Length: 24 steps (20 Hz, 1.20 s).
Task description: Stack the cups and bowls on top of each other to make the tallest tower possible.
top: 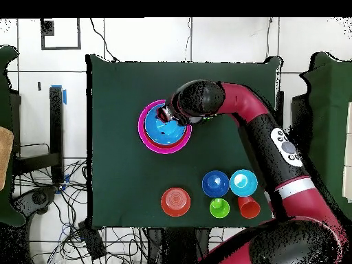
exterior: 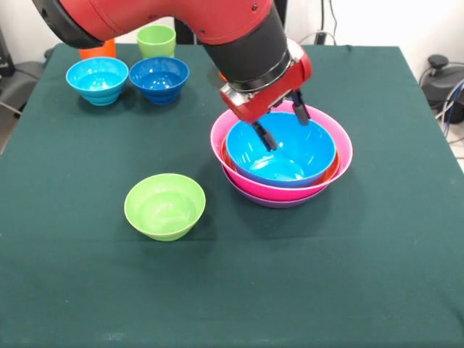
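Note:
The tower (exterior: 281, 190) stands right of the table's middle: purple bowl at the bottom, then pink (exterior: 341, 156), a thin orange rim, and the big blue bowl (exterior: 290, 163) on top. It also shows in the overhead view (top: 163, 137). My gripper (exterior: 284, 125) hangs over the blue bowl, open and empty. One finger (exterior: 267, 135) reaches inside the bowl, the other is at its far rim. A small lime-green bowl (exterior: 164, 206) sits alone at the near left. The small light-blue bowl (exterior: 97, 78), the dark-blue bowl (exterior: 159, 77), the lime-green cup (exterior: 156, 40) and the orange cup (exterior: 98, 49) stand at the far left.
A small orange bowl (top: 176, 201) sits near the robot's base, mostly hidden behind the arm in the front view. The arm (top: 254, 124) crosses above the table and hides the small lime-green bowl in the overhead view. Cables lie on the floor around the table.

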Motion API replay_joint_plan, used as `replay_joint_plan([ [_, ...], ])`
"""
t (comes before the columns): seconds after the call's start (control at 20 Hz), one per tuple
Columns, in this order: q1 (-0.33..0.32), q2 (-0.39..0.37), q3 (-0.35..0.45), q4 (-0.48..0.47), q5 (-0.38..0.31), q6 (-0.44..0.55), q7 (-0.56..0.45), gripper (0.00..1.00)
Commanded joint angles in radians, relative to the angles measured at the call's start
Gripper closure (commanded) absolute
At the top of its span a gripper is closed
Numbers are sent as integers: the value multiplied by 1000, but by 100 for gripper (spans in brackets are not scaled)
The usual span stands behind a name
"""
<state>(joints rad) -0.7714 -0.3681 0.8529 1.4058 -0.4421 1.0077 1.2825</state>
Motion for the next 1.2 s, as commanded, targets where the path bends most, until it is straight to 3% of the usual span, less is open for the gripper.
replay_joint_plan([
  [0.05,-42,-32,-28,162,-10,-302,161,0],
  [0.15,-48,-42,-6,261,-8,-475,276,0],
  [0.2,-43,-37,-5,295,29,-517,354,0],
  [0.25,-43,-32,9,328,95,-488,403,0],
  [0.35,-8,-49,6,314,164,-396,398,0],
  [0.45,57,-99,-50,252,198,-241,364,0],
  [0.5,68,-100,-50,214,192,-196,297,0],
  [0.65,122,-114,-88,67,126,-31,130,0],
  [0.75,126,-92,-90,-32,64,21,8,0],
  [0.85,114,-84,-88,-80,35,65,-52,0],
  [1.2,43,-71,-45,-91,16,112,-78,0],
])
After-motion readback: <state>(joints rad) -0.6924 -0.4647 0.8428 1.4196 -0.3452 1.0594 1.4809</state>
